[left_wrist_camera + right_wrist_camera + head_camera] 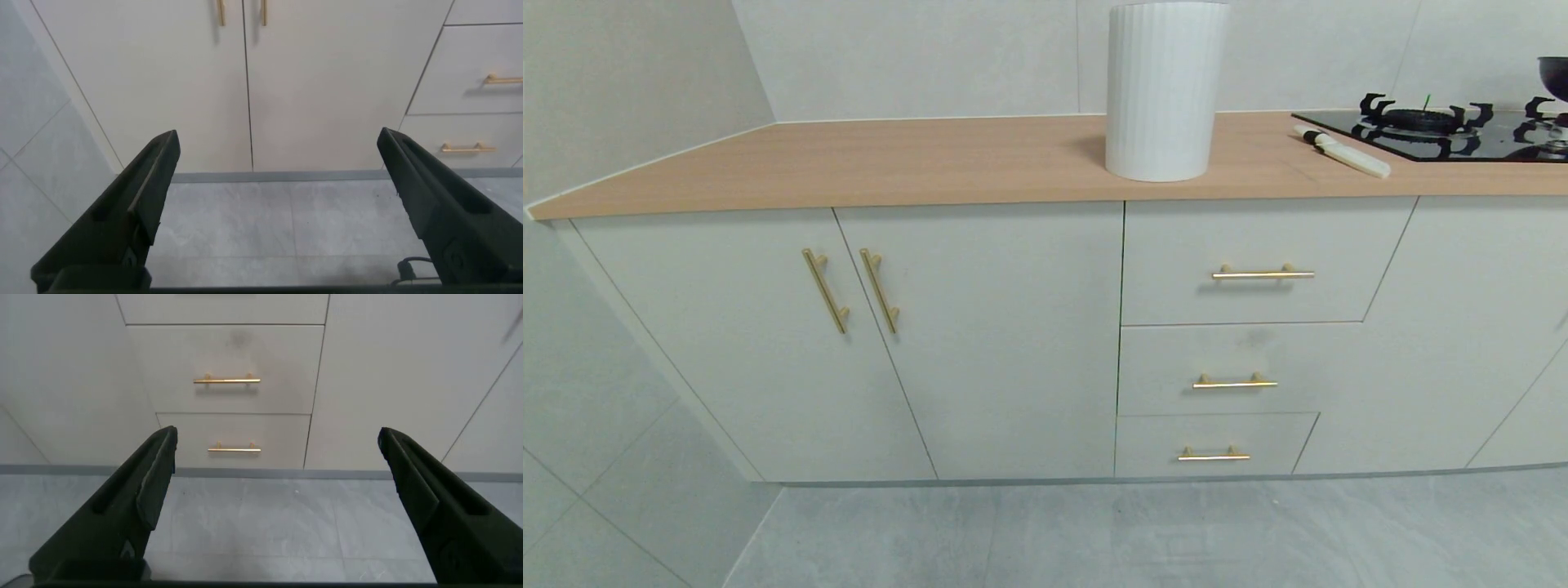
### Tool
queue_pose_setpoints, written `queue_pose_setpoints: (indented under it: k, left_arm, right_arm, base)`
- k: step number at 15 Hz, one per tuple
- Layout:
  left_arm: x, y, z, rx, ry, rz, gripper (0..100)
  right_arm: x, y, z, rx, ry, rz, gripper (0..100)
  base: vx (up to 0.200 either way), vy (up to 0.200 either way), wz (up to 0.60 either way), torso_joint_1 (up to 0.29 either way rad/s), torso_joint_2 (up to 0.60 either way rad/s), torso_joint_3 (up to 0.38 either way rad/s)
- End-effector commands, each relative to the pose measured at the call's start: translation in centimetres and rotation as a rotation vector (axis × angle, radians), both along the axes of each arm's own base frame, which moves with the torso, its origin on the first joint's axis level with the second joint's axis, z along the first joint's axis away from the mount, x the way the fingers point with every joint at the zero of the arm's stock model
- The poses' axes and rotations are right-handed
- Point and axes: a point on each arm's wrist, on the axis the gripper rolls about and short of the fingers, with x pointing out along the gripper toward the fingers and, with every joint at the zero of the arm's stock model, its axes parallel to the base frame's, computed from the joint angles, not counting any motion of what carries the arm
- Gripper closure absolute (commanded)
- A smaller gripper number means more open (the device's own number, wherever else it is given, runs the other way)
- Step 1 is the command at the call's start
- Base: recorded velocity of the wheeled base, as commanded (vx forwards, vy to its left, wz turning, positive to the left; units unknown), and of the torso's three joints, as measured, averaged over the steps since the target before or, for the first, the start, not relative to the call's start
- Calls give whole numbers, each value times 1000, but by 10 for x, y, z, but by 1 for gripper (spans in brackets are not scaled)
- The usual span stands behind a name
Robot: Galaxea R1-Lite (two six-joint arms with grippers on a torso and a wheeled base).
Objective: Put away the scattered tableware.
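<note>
On the counter (890,163) a pale knife (1342,153) lies beside the hob (1437,135); left gripper (278,137) and right gripper (278,434) gape wide, empty.

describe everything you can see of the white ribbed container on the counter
The white ribbed container is a tall, matte cylinder with vertical ribs, maybe ceramic. It stands upright on the wooden countertop, its top at the picture's edge. It sits left of the gas cooktop and apart from the white utensil; only the counter touches it.

Top of canister (1167,90) beyond frame
</note>
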Motion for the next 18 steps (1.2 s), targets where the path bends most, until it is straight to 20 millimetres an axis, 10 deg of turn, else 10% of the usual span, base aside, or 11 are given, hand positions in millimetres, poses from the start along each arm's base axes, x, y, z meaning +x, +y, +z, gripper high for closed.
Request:
queue_pose_setpoints:
  k: [1, 8, 18]
  left_arm:
    - [0, 0, 0, 0, 0, 0, 0]
    - [0, 0, 0, 0, 2, 0, 0]
    - [0, 0, 0, -2, 2, 0, 0]
  right_arm:
    - [0, 0, 0, 0, 7, -1, 0]
    - [0, 0, 0, 3, 7, 3, 0]
    - [0, 0, 0, 4, 7, 3, 0]
  base:
    - [0, 0, 0, 0, 0, 0]
    - [0, 0, 0, 0, 0, 0]
    - [200, 0, 0, 2, 1, 3]
